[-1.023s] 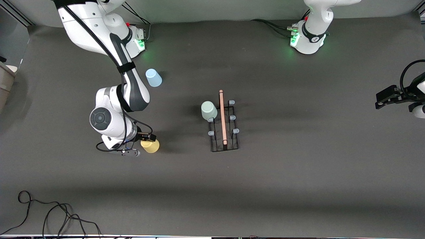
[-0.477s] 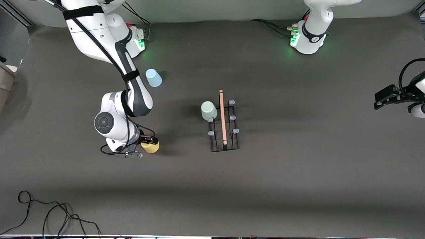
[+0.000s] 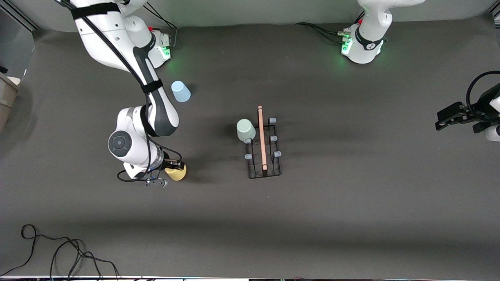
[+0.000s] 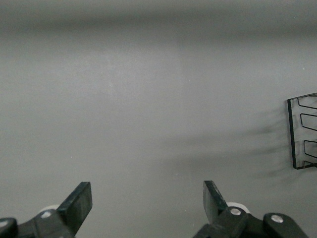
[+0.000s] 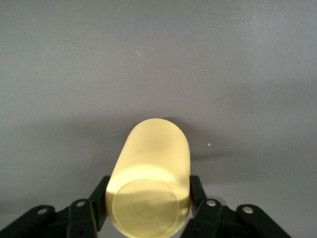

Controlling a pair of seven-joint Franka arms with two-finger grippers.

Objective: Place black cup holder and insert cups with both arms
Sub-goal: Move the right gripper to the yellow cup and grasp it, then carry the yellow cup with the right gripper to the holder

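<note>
We have the right gripper (image 3: 174, 167) low on the desk (image 3: 351, 218), its jaws closed on the yellow cup (image 3: 177, 173). In the right wrist view the cup (image 5: 151, 173) sits squarely between the two fingers (image 5: 100, 201), pinched across its body close to the flat closed end. Seen from the front camera, it lies at about nine o'clock from the rack (image 3: 263, 150), well apart from it, toward the right arm's end.

The left gripper (image 3: 449, 118) hangs over the desk's edge at the left arm's end, at roughly three o'clock from the rack, jaws spread wide with nothing in them; that arm waits. Its wrist view shows only bare desk and a corner of the rack (image 4: 302, 131).

The grey-green cup (image 3: 245, 130) is already on a peg at the rack's eleven o'clock corner. The blue cup (image 3: 180, 91) stands alone on the desk, farther from the camera than the yellow one, near the right arm's base.

We judge these cups light, thin-walled and smooth: easy to lift, but likely to flex or squirt out under a hard squeeze, and prone to slip since the walls taper. A moderate pinch across the body seems right to us. The rack looks stiff but light, so we expect a clumsy push onto a peg could slide it.

We can read no brand, label or writing on anything.
</note>
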